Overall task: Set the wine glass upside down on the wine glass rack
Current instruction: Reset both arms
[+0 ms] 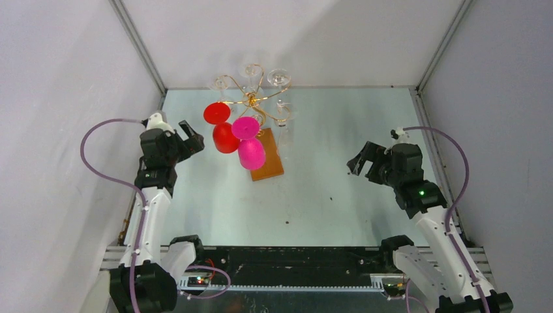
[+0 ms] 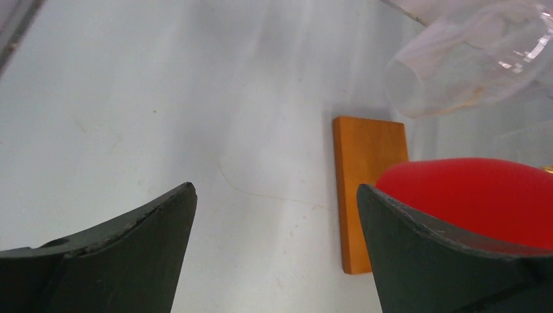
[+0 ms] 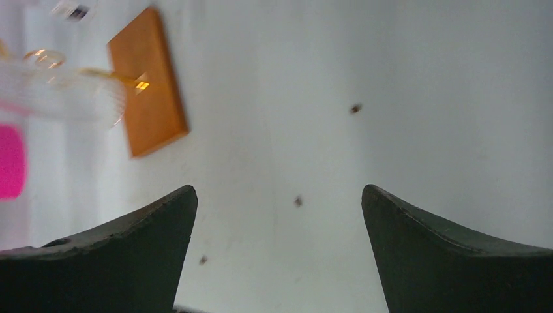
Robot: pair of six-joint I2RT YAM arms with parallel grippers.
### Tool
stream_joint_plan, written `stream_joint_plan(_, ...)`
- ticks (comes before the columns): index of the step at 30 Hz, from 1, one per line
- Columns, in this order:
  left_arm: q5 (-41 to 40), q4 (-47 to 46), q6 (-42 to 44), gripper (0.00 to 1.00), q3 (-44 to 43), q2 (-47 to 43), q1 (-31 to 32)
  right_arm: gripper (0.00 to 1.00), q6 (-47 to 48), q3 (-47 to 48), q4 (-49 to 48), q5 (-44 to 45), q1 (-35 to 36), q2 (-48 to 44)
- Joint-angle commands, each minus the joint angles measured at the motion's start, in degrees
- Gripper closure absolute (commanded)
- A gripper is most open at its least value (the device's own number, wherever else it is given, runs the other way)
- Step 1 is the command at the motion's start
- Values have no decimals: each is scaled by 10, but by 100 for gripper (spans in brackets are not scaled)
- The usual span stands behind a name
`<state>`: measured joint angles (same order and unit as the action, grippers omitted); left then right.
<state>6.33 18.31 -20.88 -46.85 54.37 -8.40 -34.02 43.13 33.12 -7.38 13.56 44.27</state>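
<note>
1 rack [image 1: 270,160], 2 coloured glasses [image 1: 225,138]

Left of centre on pale table [image 1: 326,202] stood gold wire wine glass rack [image 1: 251,101] on rectangular brown wooden base [image 1: 270,164]. On rack's left hung red wine glass [image 1: 225,137], upside down; pink wine glass [image 1: 251,153] just right of it; clear wine glasses [image 1: 279,78] behind. Left gripper [image 1: 192,136] near red glass; right gripper [image 1: 358,160] well right.
</note>
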Motion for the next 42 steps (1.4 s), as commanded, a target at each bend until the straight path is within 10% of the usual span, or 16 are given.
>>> stream_joint_plan(1,-86,-155,31,0,50,-25,-5,0,94,-21,-92,168,-14,12)
stream_joint_plan(17,-104,-590,139,0,300,-26,-4,0,306,-347,-601,325,-31,0)
stream_joint_plan(29,-68,-701,182,0,340,106,-2,0,324,-420,-887,137,-119,95)
stream_joint_plan(37,-103,-861,237,0,404,168,50,0,320,-425,-1167,99,-130,346)
stream_joint_plan(42,-125,-852,242,0,396,173,69,1,332,-379,-1043,87,-124,318)
